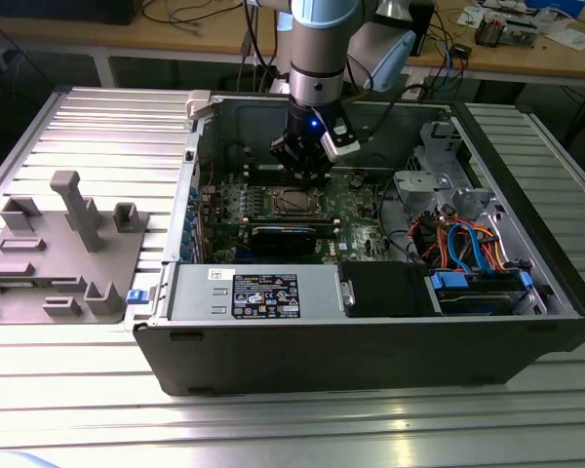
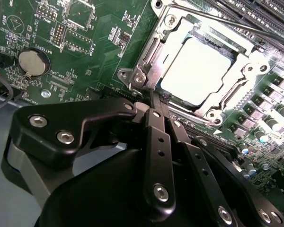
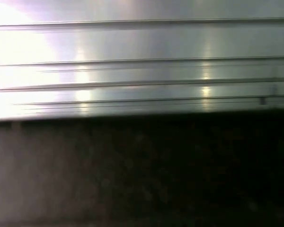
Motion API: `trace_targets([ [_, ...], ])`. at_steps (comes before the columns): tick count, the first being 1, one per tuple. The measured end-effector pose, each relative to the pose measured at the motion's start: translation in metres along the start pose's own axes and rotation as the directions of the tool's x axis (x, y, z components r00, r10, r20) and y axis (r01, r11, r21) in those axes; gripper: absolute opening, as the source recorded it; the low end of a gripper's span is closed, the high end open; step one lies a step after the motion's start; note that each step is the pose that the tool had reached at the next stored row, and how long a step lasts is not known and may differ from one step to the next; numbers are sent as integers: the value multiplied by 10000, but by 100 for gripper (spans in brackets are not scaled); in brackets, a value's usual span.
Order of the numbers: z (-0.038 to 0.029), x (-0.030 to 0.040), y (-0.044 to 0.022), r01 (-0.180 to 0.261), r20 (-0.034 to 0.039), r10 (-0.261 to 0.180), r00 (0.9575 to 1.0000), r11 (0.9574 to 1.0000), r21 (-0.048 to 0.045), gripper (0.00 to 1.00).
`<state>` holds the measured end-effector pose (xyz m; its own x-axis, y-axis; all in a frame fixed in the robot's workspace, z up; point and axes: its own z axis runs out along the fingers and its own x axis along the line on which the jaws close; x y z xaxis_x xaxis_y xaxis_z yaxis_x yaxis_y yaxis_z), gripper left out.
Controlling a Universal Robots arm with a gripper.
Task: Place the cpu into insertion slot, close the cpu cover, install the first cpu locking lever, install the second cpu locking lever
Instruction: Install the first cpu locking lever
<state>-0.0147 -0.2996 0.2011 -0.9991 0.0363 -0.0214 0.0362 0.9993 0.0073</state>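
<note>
CPU [image 2: 199, 71] sat in insertion slot [image 2: 230, 51], cpu cover [image 2: 154, 47] down; gripper [image 2: 160, 101], fingers pressed together, touched the socket's near edge.

A lab: cluttered workbench [image 1: 526, 49], slatted aluminium table [image 1: 97, 127], opened computer case [image 1: 370, 341].

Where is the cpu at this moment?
The cpu sits in the insertion slot on the green motherboard, framed by the cpu cover, just beyond the gripper.
</note>
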Motion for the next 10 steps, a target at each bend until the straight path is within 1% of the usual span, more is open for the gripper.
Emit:
trace_targets([
  [2, 9, 0, 0, 0, 2, 0, 10000, 10000, 1, 11],
  [4, 14, 0, -1, -2, 1, 2, 10000, 10000, -34, 11],
  [5, 15, 0, -1, -3, 0, 3, 10000, 10000, -92, 11],
  [6, 17, 0, 0, -5, -5, 5, 10000, 9997, -229, 11],
  [7, 17, 0, -1, -6, -7, 6, 10000, 9996, -295, 11],
  [8, 16, 0, -1, -7, -9, 6, 10000, 9994, -335, 11],
  [10, 15, 0, 1, -9, -8, 8, 10000, 9994, -347, 11],
])
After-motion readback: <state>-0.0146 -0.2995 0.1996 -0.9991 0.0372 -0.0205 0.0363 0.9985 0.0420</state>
